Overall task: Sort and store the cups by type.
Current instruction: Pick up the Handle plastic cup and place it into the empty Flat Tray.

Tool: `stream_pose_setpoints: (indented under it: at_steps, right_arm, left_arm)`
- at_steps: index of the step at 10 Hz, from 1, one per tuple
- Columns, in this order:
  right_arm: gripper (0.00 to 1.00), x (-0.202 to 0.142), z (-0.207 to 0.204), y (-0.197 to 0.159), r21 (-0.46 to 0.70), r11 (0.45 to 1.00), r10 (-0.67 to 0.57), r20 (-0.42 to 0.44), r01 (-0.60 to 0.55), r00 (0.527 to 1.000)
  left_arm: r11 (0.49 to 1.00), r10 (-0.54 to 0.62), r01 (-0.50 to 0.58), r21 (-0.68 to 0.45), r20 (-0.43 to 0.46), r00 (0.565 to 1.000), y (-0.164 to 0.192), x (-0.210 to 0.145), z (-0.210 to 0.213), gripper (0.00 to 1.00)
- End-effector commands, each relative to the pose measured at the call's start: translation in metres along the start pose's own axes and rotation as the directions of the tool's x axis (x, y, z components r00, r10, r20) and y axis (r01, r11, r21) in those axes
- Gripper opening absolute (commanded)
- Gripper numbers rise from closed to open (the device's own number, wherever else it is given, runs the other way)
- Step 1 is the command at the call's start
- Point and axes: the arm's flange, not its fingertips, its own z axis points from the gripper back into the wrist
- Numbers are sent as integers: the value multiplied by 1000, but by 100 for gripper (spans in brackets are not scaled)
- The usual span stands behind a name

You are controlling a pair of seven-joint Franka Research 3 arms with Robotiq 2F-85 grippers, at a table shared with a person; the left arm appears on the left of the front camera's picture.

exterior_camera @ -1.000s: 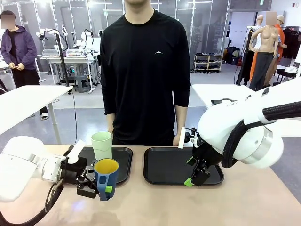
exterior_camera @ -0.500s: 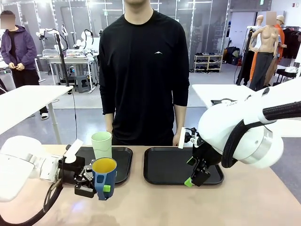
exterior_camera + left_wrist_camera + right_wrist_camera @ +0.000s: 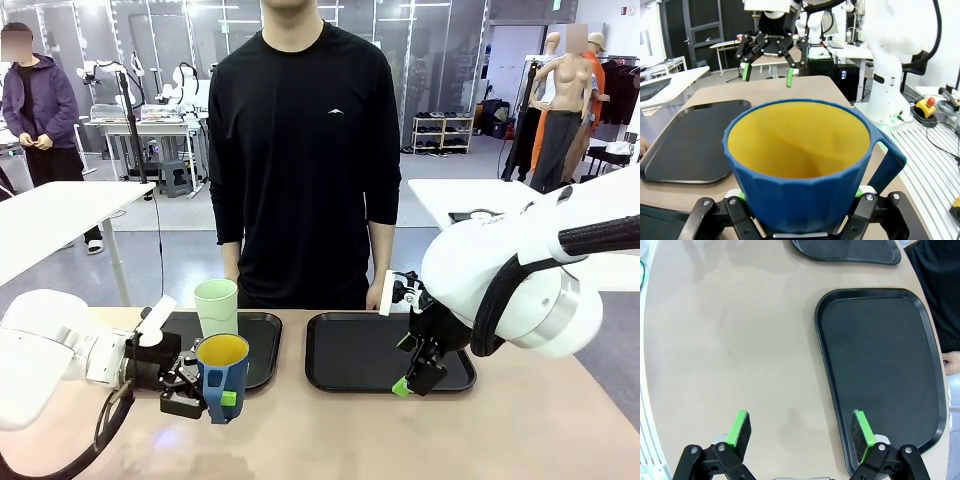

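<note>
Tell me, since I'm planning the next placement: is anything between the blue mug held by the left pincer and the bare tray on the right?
Nothing visible does. The left pincer holds the blue mug above the table; the right tray lies bare. The right pincer hangs open at that tray's near right edge.

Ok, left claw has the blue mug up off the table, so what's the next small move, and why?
Probably carry it toward the bare black right tray. The left claw grips the dark blue handled mug with yellow interior, the pale mint-green plastic tumbler already occupies the left tray, and the right claw hangs open nearby.
</note>
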Motion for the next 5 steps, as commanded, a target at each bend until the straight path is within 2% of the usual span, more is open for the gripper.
stream_pose_setpoints:
  at_steps: [1,2,3,5]
  right_arm:
    - [100,-1,-2,1,-13,1000,-8,-3,8,1000]
    - [100,-1,-2,1,-13,1000,-8,-3,8,1000]
    - [100,-1,-2,1,-13,1000,-8,-3,8,1000]
    - [100,-1,-2,1,-13,1000,-8,-3,8,1000]
  left_arm:
    - [993,9,-11,115,16,1000,7,-12,-23,70]
    - [987,7,-8,162,11,1000,10,-17,-38,70]
    - [973,10,1,232,-48,999,13,-22,-53,70]
    - [965,22,-18,261,-14,1000,19,-25,-85,70]
